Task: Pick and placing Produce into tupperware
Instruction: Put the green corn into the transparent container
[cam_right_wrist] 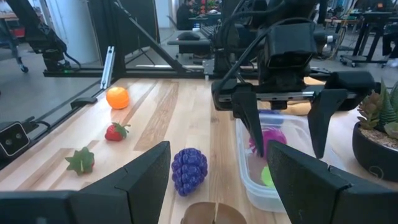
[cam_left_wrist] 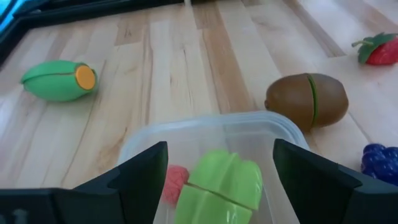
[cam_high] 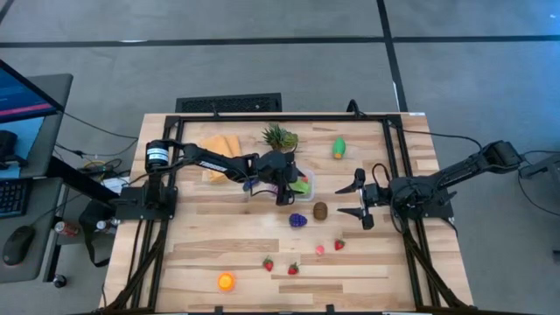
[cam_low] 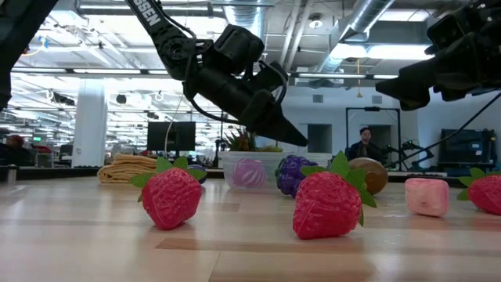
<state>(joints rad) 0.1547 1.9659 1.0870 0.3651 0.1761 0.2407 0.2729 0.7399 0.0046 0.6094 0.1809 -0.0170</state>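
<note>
Currently the left gripper (cam_high: 284, 194) is held spread over the tupperware (cam_left_wrist: 205, 127), gripping nothing; three items are seen inside it. Beside the tupperware, the right gripper (cam_high: 359, 199) is parked agape, empty.

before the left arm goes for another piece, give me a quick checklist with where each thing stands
1. Left gripper open and holding nothing: ok, it hangs over the container.
2. Dropped pieces inside the container: ok, a light green piece and a pink one lie in it.
3. Container upright on the table: ok.
4. Next pieces in reach: ok, the kiwi and purple grapes lie close beside it.
5. Right gripper out of the way: ok, open, off to the side.
6. Room left in the container: cannot tell.
</note>
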